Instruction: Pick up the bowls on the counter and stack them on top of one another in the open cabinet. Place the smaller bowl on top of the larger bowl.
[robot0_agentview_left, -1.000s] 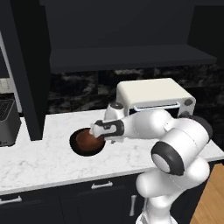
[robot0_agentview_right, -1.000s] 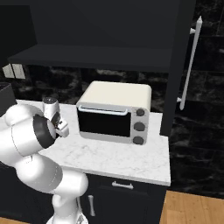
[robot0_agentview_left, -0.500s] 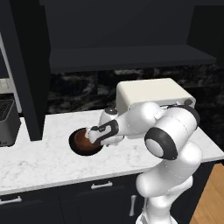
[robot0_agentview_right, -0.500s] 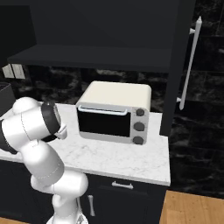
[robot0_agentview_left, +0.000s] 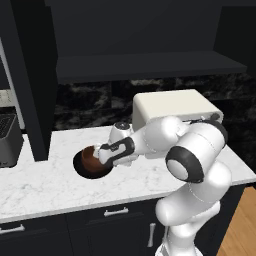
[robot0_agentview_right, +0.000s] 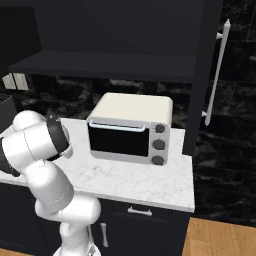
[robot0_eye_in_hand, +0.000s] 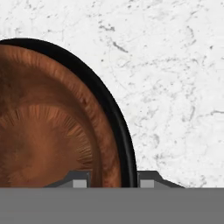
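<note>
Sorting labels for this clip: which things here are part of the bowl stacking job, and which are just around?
Job: brown bowl, sitting inside the black bowl; counter; cabinet shelf; gripper, fingers straddling the rims.

Just around: toaster oven; grey appliance at the left; drawers.
</note>
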